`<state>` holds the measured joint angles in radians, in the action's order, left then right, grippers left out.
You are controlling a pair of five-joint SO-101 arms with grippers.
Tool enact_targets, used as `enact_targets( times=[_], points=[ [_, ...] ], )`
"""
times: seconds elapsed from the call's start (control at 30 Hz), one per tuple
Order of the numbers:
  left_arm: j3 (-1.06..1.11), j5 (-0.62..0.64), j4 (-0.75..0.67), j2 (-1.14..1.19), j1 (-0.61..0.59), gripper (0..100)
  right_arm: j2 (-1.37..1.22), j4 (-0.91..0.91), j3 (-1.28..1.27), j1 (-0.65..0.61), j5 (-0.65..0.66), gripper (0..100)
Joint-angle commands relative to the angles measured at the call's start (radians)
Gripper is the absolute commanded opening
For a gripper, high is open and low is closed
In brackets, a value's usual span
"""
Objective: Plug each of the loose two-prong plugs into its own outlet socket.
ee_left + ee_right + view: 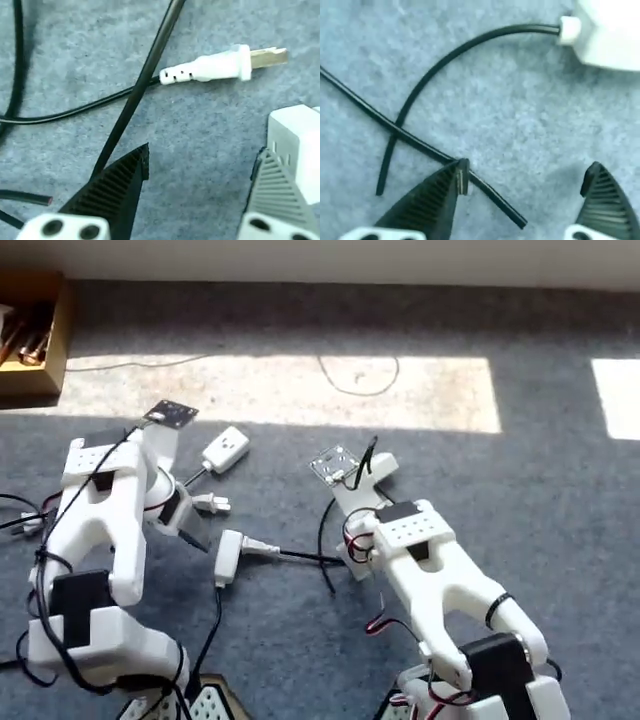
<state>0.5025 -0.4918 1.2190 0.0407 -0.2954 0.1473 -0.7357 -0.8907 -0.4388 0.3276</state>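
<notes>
The right gripper hangs low over the grey carpet with its claw spread wide and nothing between the fingers. Thin black cords cross beneath it, and a white moulded body with a cord running out of it lies beyond. Whether that body is a plug or a socket cannot be told.

The left gripper is spread as well and holds nothing. Its grey finger is just beside a white block, and the loose two-prong plug lies a little farther out on the carpet with its brass prongs bare and clear of any socket.

In the high view, between the two arms, a second plug lies nose-on against the near socket block. It looks seated, but whether it is pushed fully home cannot be told.

Beyond the loose plug, the far socket lies on the carpet with nothing in its face.

By this layout the task seems about half done at best. One pair appears joined. The other plug is not yet picked up and has yet to be turned toward the free socket and pressed in, and neither claw has hold of anything.
</notes>
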Motion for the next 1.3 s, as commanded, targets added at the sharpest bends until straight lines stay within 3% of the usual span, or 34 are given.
enact_targets(
  times=[0.0,0.27,0.53,0.7,0.8,0.97,1.0,1.17,1.27],
  points=[
    [-0.03,0.025,-0.008,0.018,0.079,33,-0.012,0.104,0.031,-0.008,-0.011,34.9],
    [-0.021,0.155,-0.014,0.031,0.323,33,-0.062,0.114,-0.004,-0.007,-0.011,34.9],
    [0.007,0.16,-0.015,0.03,0.367,33,-0.062,0.113,-0.005,-0.008,-0.011,34.9],
    [-0.042,0.155,-0.015,0.03,0.271,33,-0.062,0.082,-0.005,-0.016,-0.011,34.9],
    [-0.048,0.091,-0.015,0.031,0.22,33,-0.065,0.077,0.013,-0.076,-0.011,32.0],
    [-0.044,0.005,-0.014,0.031,0.134,33,-0.062,0.074,0.019,-0.174,-0.107,2.1],
    [-0.044,-0.02,-0.015,0.031,0.111,33,-0.062,0.074,0.019,-0.193,-0.106,0.1],
    [-0.042,-0.098,-0.02,0.031,0.035,33,-0.062,0.074,0.021,-0.343,-0.031,6.2],
    [-0.042,-0.126,-0.02,0.031,0.008,33,-0.061,0.074,0.024,-0.364,-0.028,6.2]
  ],
)
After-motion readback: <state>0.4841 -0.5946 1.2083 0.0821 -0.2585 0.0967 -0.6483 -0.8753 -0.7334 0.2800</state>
